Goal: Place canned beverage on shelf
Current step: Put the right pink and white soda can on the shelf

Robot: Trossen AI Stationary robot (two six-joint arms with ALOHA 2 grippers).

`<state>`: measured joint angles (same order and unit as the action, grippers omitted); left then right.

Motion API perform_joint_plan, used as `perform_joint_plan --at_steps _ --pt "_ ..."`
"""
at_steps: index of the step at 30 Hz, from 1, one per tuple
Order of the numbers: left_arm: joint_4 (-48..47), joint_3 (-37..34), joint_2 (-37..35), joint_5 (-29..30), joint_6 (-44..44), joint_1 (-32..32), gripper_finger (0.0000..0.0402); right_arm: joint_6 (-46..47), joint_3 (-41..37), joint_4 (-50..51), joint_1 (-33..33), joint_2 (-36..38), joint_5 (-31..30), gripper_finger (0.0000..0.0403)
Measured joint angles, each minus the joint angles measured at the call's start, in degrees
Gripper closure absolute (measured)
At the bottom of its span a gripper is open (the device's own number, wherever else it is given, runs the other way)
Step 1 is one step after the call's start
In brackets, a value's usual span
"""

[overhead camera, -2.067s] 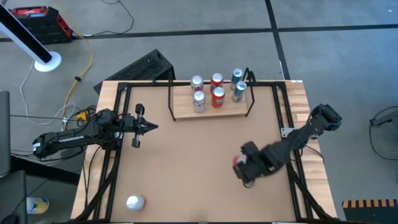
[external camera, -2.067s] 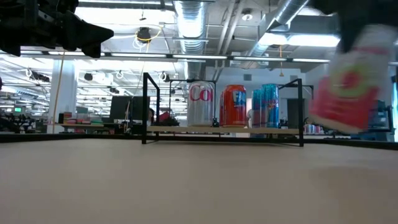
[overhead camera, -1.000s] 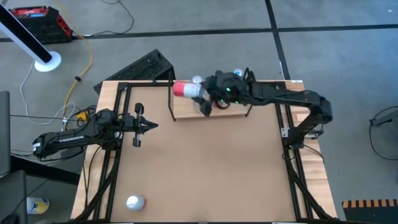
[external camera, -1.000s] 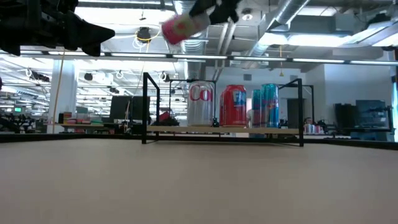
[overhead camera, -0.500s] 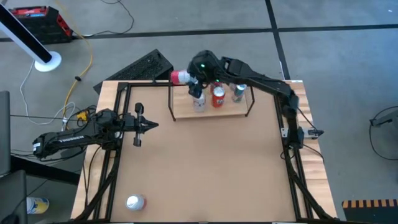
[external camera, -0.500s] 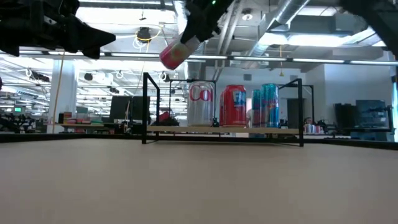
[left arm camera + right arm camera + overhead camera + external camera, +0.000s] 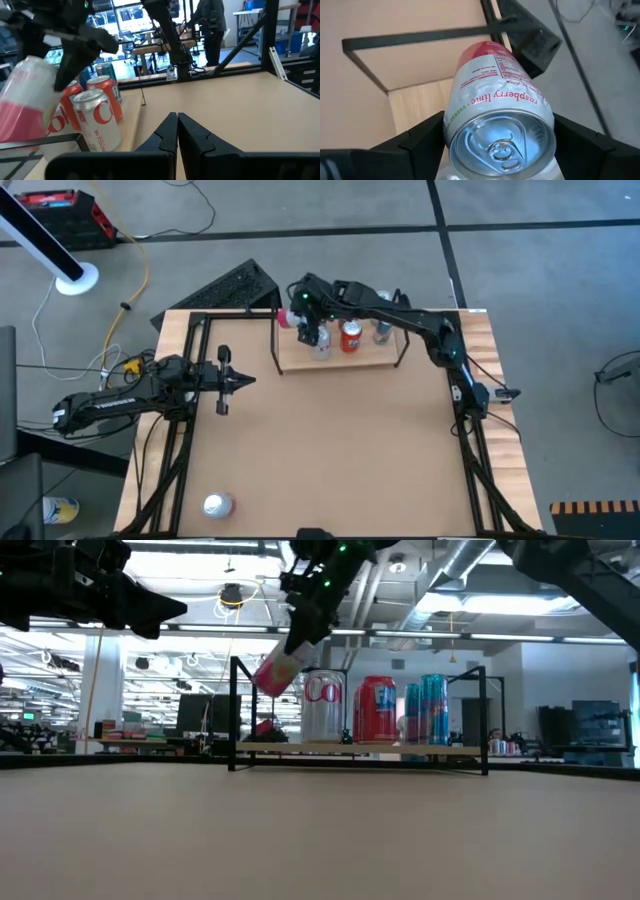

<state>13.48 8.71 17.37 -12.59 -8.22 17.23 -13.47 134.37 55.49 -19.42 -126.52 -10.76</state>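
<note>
At the table's left edge, the left gripper (image 7: 243, 382) waits above the surface with its fingers pressed together, holding nothing. Near the front-left corner, a silver can (image 7: 216, 505) lies on the table (image 7: 330, 450), well apart from everything else. Further right, at the far edge, the shelf (image 7: 345, 358) carries cans: a silver one (image 7: 322, 706), a red one (image 7: 376, 710) and blue ones (image 7: 427, 710) stand upright in the low view. Over the shelf's left end, the right gripper (image 7: 297, 317) grips a pink-and-white can (image 7: 277, 672) (label reads "raspberry lime"), fingers spread wide around its body. This can hangs tilted, base down, above the plank beside the left upright (image 7: 233, 712), not yet resting on the wood.
</note>
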Motion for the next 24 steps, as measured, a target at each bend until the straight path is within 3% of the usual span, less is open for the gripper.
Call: perform_joint_plan --at_steps 24 --pt "0.4 0.0 0.0 1.3 -1.1 0.0 0.0401 -6.1 -0.1 3.1 2.2 -4.1 5.4 0.0069"
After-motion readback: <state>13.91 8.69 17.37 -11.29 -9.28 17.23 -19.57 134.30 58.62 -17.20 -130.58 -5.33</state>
